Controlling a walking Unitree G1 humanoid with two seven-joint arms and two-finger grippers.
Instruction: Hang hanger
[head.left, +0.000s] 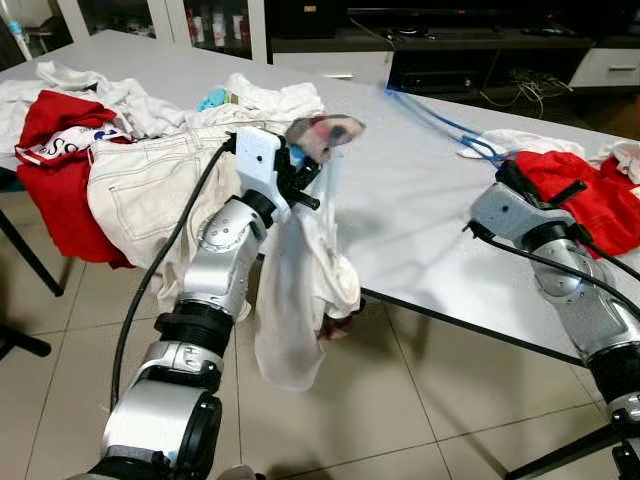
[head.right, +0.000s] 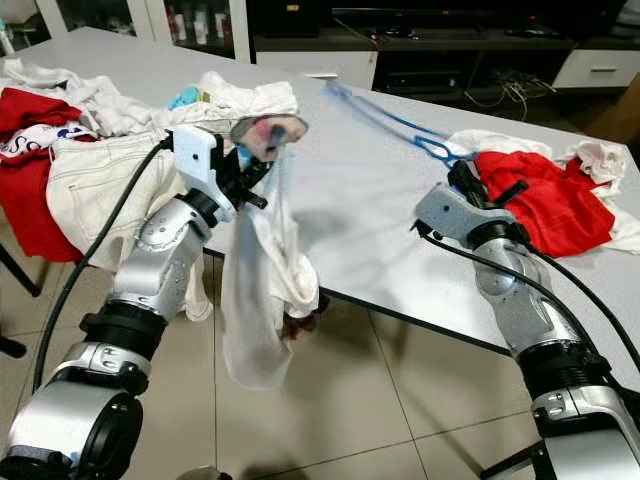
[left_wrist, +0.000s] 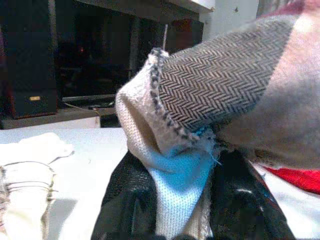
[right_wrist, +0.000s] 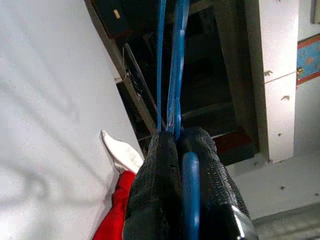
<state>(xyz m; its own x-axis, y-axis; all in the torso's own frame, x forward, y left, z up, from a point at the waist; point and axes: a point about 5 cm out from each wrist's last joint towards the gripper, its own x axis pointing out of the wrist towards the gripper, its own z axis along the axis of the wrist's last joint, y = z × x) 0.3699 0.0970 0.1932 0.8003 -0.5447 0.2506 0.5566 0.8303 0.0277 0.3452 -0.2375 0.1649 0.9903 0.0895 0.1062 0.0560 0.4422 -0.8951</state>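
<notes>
Right gripper (right_wrist: 175, 150) pinched tight on the blue wire hanger (head.left: 440, 125), black fingers (right_wrist: 150, 190) closed flat with the wire running out between them, far over the grey table (head.left: 400, 210). Left gripper (head.left: 300, 175) clamped on the collar of a pale garment (head.left: 300, 290), herringbone neckband and blue mesh lining bunched between the pads, the rest hanging limp past the near table edge toward the tiled floor (head.left: 420, 400).

Likely trouble: thin wire twisting or sliding in a two-finger pinch once cloth drags on it; bunched collar giving no open neck to thread, probably needing a regrip; hanging hem catching the table edge.

Around: red garment (head.left: 590, 195) just right of the right gripper, near enough to snag the hanger. Heap of white and red clothes (head.left: 110, 150) at left, beside the left arm. Dark TV unit (head.left: 450, 40) at the far side, well apart.
</notes>
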